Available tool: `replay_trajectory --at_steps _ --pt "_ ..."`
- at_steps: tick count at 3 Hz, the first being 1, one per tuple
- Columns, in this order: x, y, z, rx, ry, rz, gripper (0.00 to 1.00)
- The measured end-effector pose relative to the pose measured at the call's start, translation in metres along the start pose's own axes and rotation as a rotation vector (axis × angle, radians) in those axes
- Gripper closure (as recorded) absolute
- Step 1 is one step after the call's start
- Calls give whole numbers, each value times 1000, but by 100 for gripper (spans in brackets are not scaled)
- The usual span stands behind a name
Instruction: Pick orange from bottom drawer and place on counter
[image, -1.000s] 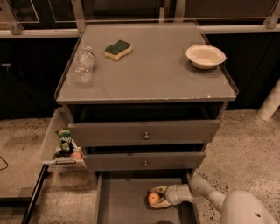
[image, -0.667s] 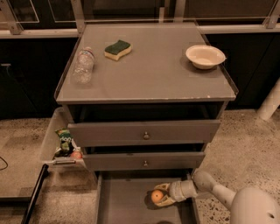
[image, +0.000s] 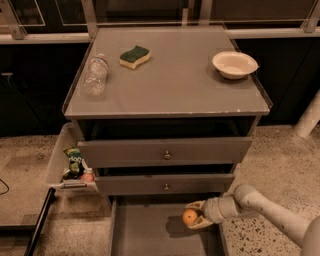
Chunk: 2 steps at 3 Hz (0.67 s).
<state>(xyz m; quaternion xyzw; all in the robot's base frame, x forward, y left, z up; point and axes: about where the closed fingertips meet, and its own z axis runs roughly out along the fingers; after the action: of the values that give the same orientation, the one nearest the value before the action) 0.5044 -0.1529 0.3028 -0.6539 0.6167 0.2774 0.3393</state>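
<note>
The orange (image: 189, 217) is a small round fruit held well above the floor of the bottom drawer (image: 145, 232), a wide grey tray pulled out at the bottom of the cabinet. My gripper (image: 195, 215) reaches in from the right on a pale arm (image: 265, 210), its fingers shut around the orange, one above and one below. A shadow lies on the drawer floor under the fruit. The counter (image: 170, 80) is the broad grey cabinet top above.
On the counter lie a plastic bottle (image: 95, 74), a green and yellow sponge (image: 135, 56) and a white bowl (image: 234, 64). Two knobbed drawers (image: 165, 154) stand slightly open above the bottom one. A side bin (image: 59, 157) at left holds a green snack packet and a reddish item.
My gripper and arm have risen with the orange held between the fingers; the fruit stays over the right part of the bottom drawer.
</note>
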Motion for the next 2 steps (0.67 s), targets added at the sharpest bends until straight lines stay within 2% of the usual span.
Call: replay_trajectory --at_steps 1,2 --pt "-39 -5 -56 21 5 -52 100" --pt "-39 -5 -56 21 5 -52 100"
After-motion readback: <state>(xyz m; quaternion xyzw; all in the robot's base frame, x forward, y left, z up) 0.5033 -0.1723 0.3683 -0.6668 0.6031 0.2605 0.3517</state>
